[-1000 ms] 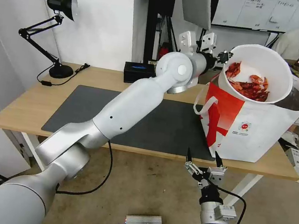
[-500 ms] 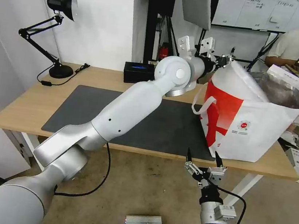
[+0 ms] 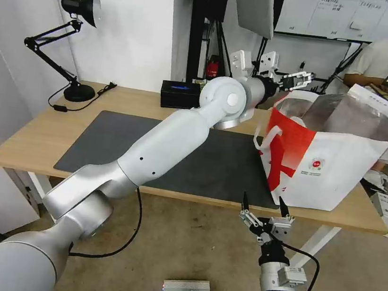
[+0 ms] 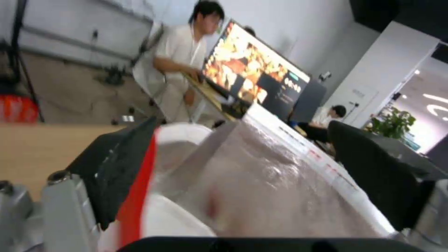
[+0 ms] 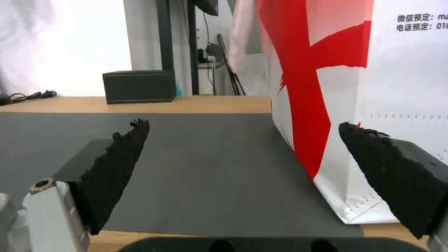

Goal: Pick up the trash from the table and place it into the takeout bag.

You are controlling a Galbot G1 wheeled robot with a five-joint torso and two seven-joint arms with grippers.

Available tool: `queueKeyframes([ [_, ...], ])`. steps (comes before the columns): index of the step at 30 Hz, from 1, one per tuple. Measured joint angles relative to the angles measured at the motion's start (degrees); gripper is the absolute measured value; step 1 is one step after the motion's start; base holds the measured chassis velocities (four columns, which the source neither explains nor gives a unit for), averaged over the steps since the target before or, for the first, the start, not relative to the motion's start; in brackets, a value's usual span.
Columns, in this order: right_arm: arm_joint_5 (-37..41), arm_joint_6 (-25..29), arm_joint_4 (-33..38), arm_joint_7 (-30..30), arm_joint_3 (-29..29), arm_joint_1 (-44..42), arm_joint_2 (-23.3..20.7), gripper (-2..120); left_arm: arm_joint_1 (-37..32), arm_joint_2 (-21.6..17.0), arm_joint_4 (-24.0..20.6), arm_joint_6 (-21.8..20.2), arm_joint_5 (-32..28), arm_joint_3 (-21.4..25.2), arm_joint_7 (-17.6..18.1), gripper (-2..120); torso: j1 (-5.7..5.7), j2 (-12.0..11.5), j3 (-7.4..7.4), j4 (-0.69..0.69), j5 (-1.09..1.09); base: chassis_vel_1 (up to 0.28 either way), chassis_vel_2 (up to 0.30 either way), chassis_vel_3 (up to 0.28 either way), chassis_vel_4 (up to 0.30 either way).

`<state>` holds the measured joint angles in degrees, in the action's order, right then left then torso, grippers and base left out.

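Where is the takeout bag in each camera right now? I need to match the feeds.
Head view: takeout bag stands at the table's right end, on the grey mat's edge, below the left gripper.
Left wrist view: its foil-lined open mouth lies just beyond the open gripper.
Right wrist view: its red-and-white side rises beyond the right gripper.
Shared landmark: the red panel on the bag's side.
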<state>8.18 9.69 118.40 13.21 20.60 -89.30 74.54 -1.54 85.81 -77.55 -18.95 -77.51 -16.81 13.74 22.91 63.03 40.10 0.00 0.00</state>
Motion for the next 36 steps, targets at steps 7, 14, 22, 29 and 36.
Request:
queueKeyframes([
  [7,0.00,0.00,0.00,0.00,0.00,0.00,0.00,100,-3.80,-4.20,0.28,8.53,10.82,-0.84,-8.43,100,0.00,-0.01,0.00,0.01,-0.01,0.000,0.000,0.000,0.000],
  [14,0.00,0.00,0.00,0.00,0.00,0.00,0.00,100,-7.18,-6.44,0.97,12.95,19.79,0.55,-12.44,100,0.00,-0.01,0.00,0.01,-0.02,0.000,0.000,0.000,0.000],
  [22,0.00,0.00,0.00,0.00,0.00,0.00,0.00,100,-13.31,-10.76,1.50,14.20,40.76,4.83,-16.02,100,0.00,-0.01,0.00,0.01,-0.01,0.000,0.000,0.000,0.000],
  [29,0.00,0.00,0.00,0.00,0.00,0.00,0.00,100,-19.53,-13.82,-1.08,14.90,46.17,9.01,-16.96,100,0.01,-0.01,0.00,0.01,-0.02,0.000,0.000,0.000,0.000],
  [36,0.00,-0.01,0.00,0.00,0.00,0.00,0.00,100,-33.02,-20.32,-12.01,11.30,46.64,19.50,-14.71,100,0.00,-0.01,0.00,0.02,-0.02,0.000,0.000,0.000,0.000],
])
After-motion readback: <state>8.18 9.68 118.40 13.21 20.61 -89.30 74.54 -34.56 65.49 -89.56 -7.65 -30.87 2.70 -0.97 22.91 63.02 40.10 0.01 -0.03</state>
